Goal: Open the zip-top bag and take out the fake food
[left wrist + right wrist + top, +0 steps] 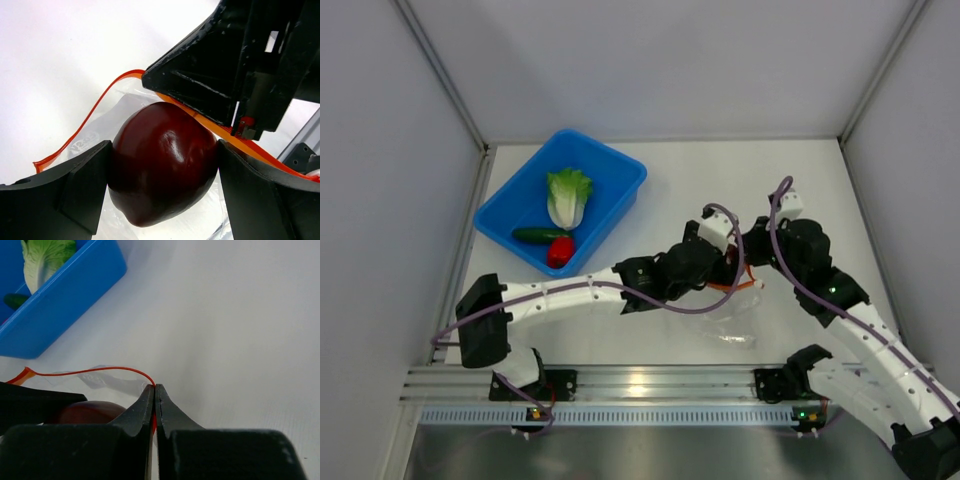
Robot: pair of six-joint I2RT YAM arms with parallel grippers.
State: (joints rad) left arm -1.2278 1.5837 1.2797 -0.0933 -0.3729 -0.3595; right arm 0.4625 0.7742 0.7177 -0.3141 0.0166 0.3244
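The clear zip-top bag (735, 325) hangs from my right gripper between the arms, its mouth open and its orange-red zipper strip (95, 107) arched up. My left gripper (162, 190) is shut on the dark purple-red round piece (162, 162) at the bag's mouth, one finger on each side of it. My right gripper (155, 390) is shut on the zipper strip (100, 370) and holds that edge up. The round piece (87, 411) also shows low in the right wrist view. The lettuce head (567, 197), the cucumber (535, 235) and the red pepper (559, 251) lie in the blue bin.
The blue bin (610, 170) stands at the back left of the table, left of both grippers. The two grippers (735, 262) are close together over the bag. White walls close in the table on three sides. An aluminium rail (640, 385) runs along the near edge.
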